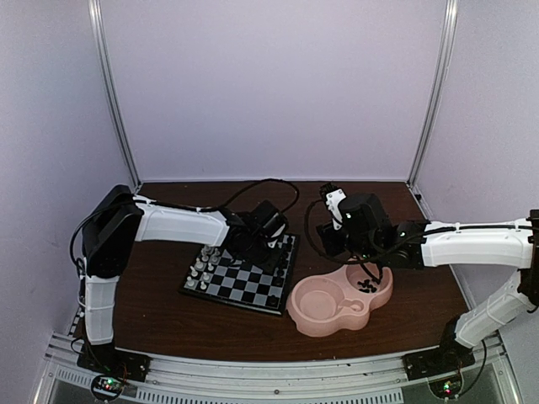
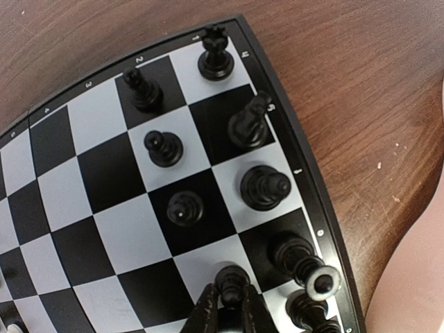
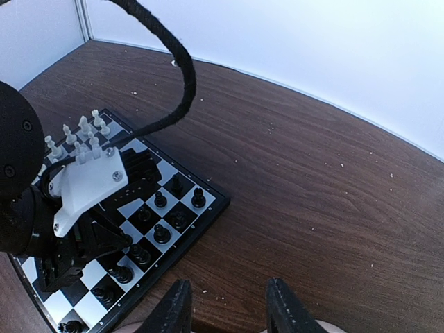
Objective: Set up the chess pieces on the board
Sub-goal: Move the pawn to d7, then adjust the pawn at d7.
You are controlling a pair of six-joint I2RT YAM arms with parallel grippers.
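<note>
The board [image 1: 253, 290] lies left of centre on the brown table. White chess pieces [image 1: 202, 269] fill its left edge; black chess pieces [image 2: 265, 186] stand in two rows at its right edge. My left gripper [image 2: 231, 298] is down over that right edge, shut on a black pawn [image 2: 232, 277] that stands on a pale square, one finger pressed to each side. My right gripper [image 3: 225, 309] is open with nothing between its fingers, hovering over bare table beside the board's corner [image 3: 218, 201].
A pink double-bowl dish [image 1: 324, 324] sits right of the board, with a few black pieces [image 1: 368, 286] in its far bowl. The right gripper [image 1: 368, 271] hangs over bare table, behind and left of that bowl. A black cable [image 3: 182, 76] loops from the left arm. White walls close in the back and sides.
</note>
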